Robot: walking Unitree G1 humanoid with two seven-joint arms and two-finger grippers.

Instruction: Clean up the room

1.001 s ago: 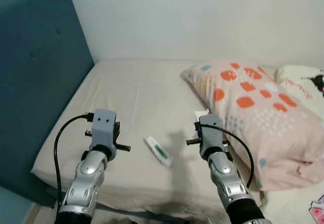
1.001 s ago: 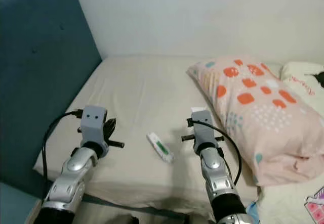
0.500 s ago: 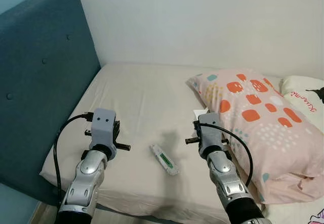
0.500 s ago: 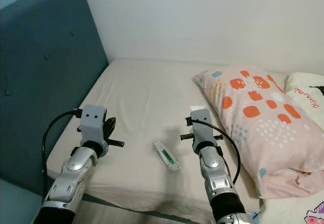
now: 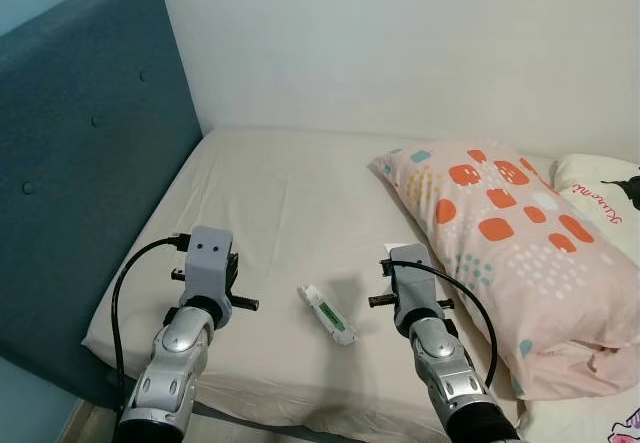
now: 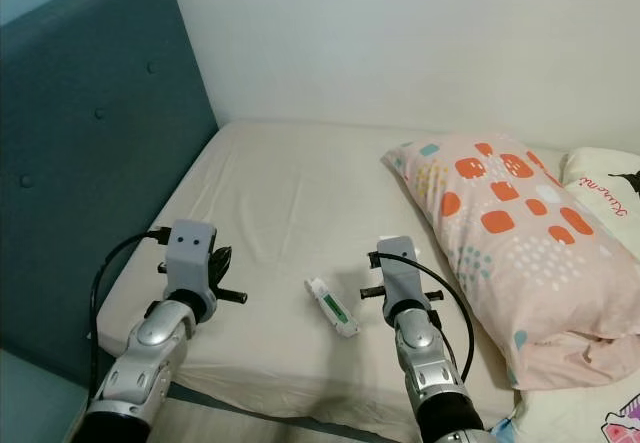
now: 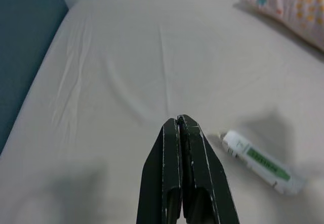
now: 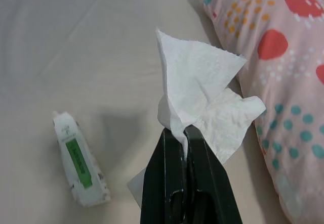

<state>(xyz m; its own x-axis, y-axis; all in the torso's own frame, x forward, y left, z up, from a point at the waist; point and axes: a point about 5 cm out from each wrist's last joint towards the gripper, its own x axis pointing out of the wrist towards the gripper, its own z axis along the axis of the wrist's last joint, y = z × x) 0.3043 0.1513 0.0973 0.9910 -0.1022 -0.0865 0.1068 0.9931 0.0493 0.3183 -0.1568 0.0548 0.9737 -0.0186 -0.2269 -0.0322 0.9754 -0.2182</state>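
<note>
Crinkled white paper tissue (image 8: 202, 92), glossy plastic packet (image 8: 78, 158), matt creased cloth sheet (image 5: 280, 193), soft printed cloth pillow (image 5: 510, 223).

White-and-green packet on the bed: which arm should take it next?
Left, probably. The left gripper is shut on nothing and hangs beside the packet. The right gripper is about as near, but it is shut on a white tissue, so it has no free grip.
</note>
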